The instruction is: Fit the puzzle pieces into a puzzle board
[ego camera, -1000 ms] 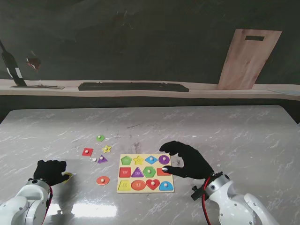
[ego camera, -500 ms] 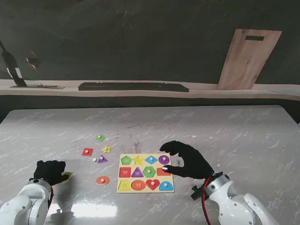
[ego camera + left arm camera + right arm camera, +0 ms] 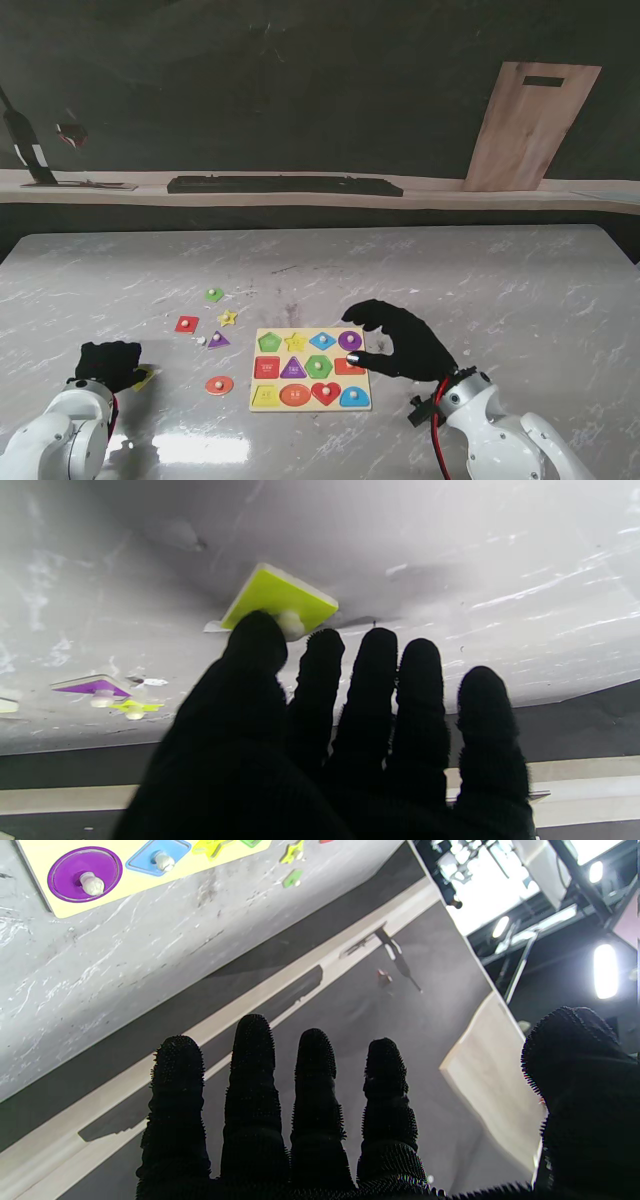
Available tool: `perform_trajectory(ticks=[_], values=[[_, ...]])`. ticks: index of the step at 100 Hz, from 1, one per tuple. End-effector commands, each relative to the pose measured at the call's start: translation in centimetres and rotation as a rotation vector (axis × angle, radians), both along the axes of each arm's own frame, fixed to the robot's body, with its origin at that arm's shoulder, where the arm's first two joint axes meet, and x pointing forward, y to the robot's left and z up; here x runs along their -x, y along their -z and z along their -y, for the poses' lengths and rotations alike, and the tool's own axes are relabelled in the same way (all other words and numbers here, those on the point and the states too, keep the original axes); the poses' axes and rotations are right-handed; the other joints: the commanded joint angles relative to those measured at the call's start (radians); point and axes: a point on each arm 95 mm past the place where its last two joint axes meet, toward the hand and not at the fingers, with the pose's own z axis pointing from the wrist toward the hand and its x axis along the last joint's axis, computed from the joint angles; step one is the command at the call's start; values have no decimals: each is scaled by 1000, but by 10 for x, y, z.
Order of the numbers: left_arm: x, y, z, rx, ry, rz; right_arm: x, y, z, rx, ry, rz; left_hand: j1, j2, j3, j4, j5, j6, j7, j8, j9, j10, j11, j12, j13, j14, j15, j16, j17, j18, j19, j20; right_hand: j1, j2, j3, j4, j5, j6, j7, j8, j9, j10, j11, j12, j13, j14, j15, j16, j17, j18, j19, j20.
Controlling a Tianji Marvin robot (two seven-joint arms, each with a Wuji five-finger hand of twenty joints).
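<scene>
on the surface by my left side, the left hand is open at the knob of a yellow-green square piece. lift it straight and slow to the puzzle board. the right hand rests there, fingers spread, holding nothing.

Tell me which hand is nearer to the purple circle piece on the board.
Right. The right hand hovers just beside the purple circle; the left hand is far off, left of the puzzle board.

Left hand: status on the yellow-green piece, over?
Left hand fingertips on yellow-green piece, grip unconfirmed. Right hand open over the puzzle board. Loose orange piece lies between piece and board.
</scene>
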Motion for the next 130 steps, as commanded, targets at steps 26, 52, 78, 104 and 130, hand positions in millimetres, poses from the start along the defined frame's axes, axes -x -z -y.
perform_trajectory(ticks=[26, 52, 78, 104, 130], values=[[10, 10, 1, 6, -3, -1, 2, 1, -2, -3, 2, -4, 56, -13, -41, -5, -12, -6, 85, 33, 49, 10, 63, 50, 53, 32, 63, 6, 43, 8, 54, 37, 21, 17, -24, 27, 19, -8, 12, 11, 25, -22, 12, 10, 23, -27, 8, 7, -2, 7, 17, 15], [12, 15, 2, 18, -13, 7, 2, 1, -2, -4, 4, -6, 65, -23, -26, -2, -2, -1, 98, 33, 70, 11, 61, 47, 78, 38, 65, -4, 68, 20, 69, 45, 22, 21, -26, 27, 21, -8, 11, 11, 25, -21, 12, 10, 20, -28, 8, 6, -4, 6, 17, 15], [14, 19, 5, 68, -46, 1, 2, 0, -1, -6, 8, -5, 71, -46, 78, -11, -15, 12, 113, 18, 81, 11, 48, 87, 78, 33, 69, -23, 60, 19, 63, 48, 23, 24, -27, 28, 22, -9, 11, 11, 24, -22, 12, 10, 17, -29, 7, 6, -6, 4, 17, 15], [17, 19, 5, 105, -67, 4, 1, 1, -1, -8, 10, -6, 64, -66, 115, -10, -28, 25, 100, 18, 75, 16, 29, 111, 65, 32, 63, -24, 47, 16, 55, 46, 25, 28, -29, 28, 24, -8, 12, 12, 26, -22, 12, 10, 17, -30, 9, 6, -6, 3, 17, 15], [17, 16, 5, 105, -55, 15, 1, 1, -2, -10, 11, -9, 59, -80, 139, -11, -39, 26, 83, 14, 61, 16, 16, 121, 51, 31, 55, -23, 37, 9, 48, 43, 26, 31, -32, 29, 25, -8, 11, 11, 26, -22, 12, 10, 16, -30, 9, 6, -7, 4, 17, 15]])
